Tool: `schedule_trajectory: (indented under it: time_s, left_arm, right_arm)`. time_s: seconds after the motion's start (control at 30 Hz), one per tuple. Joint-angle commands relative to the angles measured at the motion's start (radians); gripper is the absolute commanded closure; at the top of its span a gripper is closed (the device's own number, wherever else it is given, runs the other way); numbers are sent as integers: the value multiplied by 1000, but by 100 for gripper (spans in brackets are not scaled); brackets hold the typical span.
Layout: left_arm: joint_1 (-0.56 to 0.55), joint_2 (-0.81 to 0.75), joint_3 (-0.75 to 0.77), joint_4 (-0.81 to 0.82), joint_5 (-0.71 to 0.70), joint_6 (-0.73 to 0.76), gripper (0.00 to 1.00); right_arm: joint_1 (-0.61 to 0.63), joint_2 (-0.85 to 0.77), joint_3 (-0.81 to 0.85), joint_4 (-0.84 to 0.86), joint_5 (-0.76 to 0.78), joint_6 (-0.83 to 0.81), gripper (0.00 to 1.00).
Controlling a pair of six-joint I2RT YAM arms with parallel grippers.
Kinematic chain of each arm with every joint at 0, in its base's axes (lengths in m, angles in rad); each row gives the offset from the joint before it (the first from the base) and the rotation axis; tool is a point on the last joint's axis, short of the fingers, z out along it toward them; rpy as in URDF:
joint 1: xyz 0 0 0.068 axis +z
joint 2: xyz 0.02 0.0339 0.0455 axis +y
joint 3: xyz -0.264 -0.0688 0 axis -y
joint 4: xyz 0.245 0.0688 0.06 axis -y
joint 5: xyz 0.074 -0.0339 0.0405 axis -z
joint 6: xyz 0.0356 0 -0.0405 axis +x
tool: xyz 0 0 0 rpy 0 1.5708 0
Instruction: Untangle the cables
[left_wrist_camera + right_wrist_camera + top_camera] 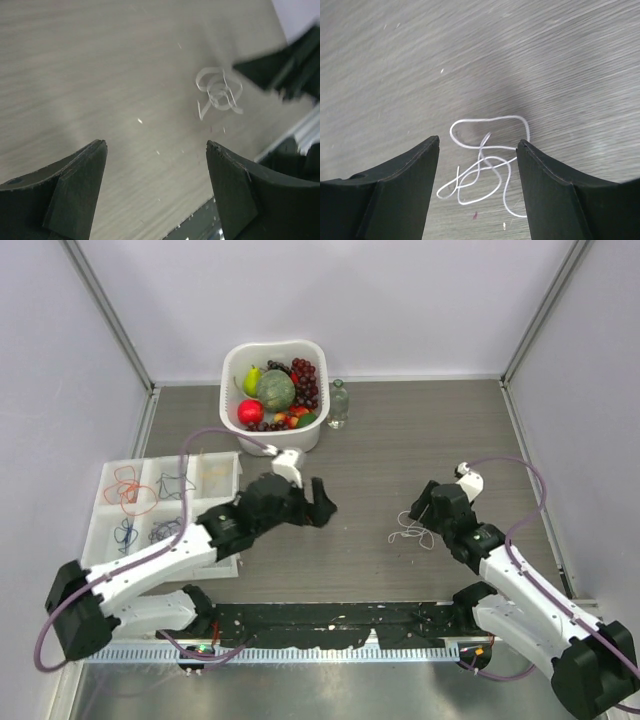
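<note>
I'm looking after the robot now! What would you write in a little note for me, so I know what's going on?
Left gripper: open, empty, over bare table, to the left of the white cable.
Right gripper: open, empty, just above the white cable, which lies between its fingers in the wrist view.
Cables: the orange cable and the blue cable lie in separate compartments of the tray. The white cable lies on the table, looped over itself.
Done: the tray cables look sorted.
Left: probably unloop the white cable and put it in the tray.
</note>
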Motion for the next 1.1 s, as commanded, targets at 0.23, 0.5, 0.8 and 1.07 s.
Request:
schedule_trajectory:
  time_s: [0.23, 0.5, 0.8, 1.07]
  left_arm:
    - [-313, 251, 51, 106, 191, 71, 16]
    - [-316, 139, 22, 79, 81, 73, 16]
    - [-315, -54, -14, -70, -119, 83, 19]
    - [-316, -344, -188, 71, -240, 21, 17]
  right_arm:
    - [-53, 119, 67, -70, -26, 57, 35]
    - [0, 231, 30, 71, -204, 45, 59]
    - [377, 420, 141, 282, -259, 151, 79]
    - [513, 351, 190, 309, -297, 137, 65]
